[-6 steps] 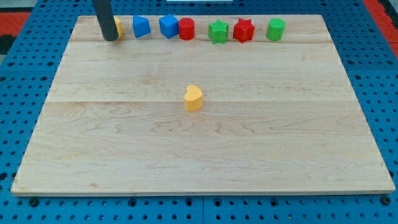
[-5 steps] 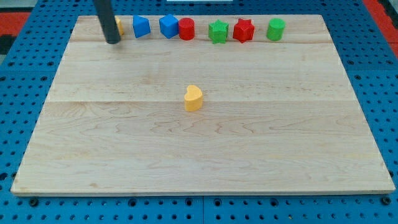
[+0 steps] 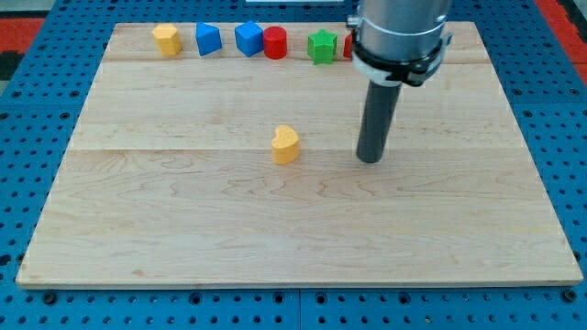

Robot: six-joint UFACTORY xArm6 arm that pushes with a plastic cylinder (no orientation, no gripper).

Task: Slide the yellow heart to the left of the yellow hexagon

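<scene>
**Inspection: tip set down on the view's right of the yellow heart, no contact**

My tip rests on the wooden board to the view's right of the yellow heart, near it but clearly apart, at about the same depth on the board. I carry no claw: the arm ends in 1 plain rod, which grips nothing and touches no block.

Judgement on placement: the heart must travel toward the view's left and top, so standing on its right side puts me behind it for a push leftward. An approach from lower right would likely be needed to add the upward component.

The yellow heart sits alone near the board's middle, lobes toward the view's left, pale orange-yellow, upright and flat on the wood.

The yellow hexagon stands at the left end of the row along the view's top edge. Beside it, going right: 1 blue block, a 2nd blue block, a red cylinder and a green star. My arm hides the rest of the row; a sliver of red shows at its edge.

The space left of the hexagon is narrow, close to the board's corner.
</scene>
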